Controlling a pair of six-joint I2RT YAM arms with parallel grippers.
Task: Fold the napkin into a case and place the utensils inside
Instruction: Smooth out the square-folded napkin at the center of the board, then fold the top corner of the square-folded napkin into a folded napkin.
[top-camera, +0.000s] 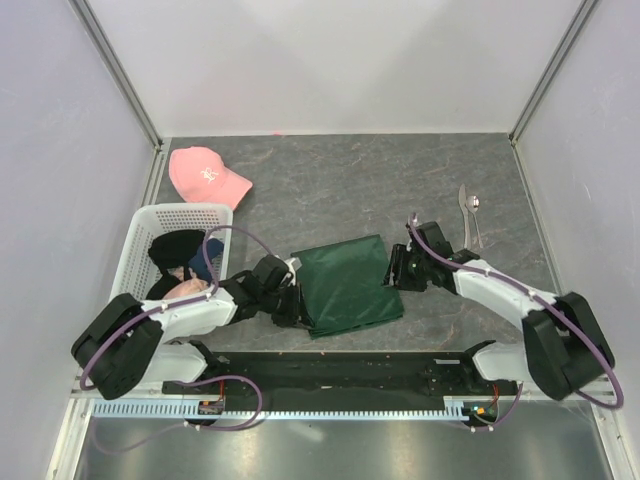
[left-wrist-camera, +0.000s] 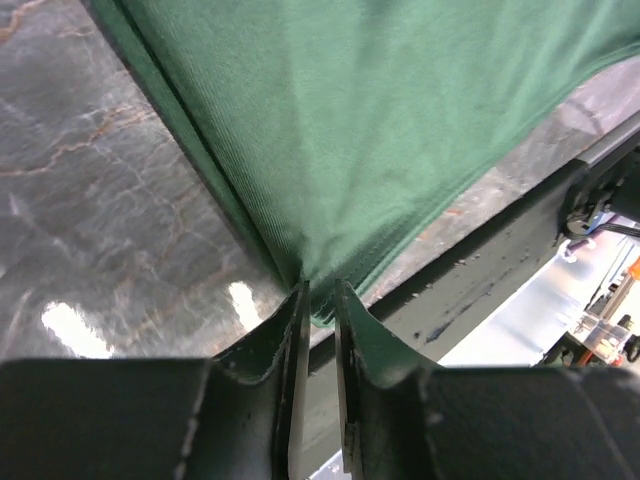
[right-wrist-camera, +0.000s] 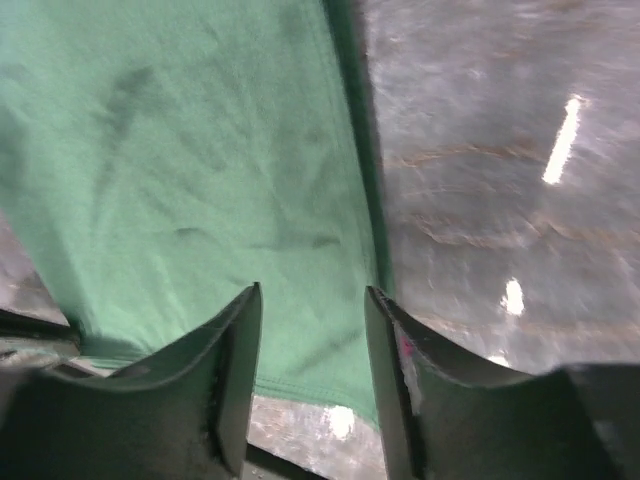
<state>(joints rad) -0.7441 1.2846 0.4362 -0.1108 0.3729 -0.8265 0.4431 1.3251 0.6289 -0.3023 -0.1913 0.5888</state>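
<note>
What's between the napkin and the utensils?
In the top view, the right gripper sits at the right edge of the napkin; beyond it, bare table runs to the utensils.

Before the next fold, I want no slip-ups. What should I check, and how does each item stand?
1. Left gripper pinching the napkin corner: ok.
2. Right gripper jaws apart over the napkin's right edge, holding nothing: ok.
3. Napkin folded down to a narrow case: not ok, it is a broad rectangle.
4. Layers lined up along every edge: cannot tell.
5. Utensils clear of the cloth, on the table far right: ok.
6. Basket and cap clear of the napkin: ok.
</note>
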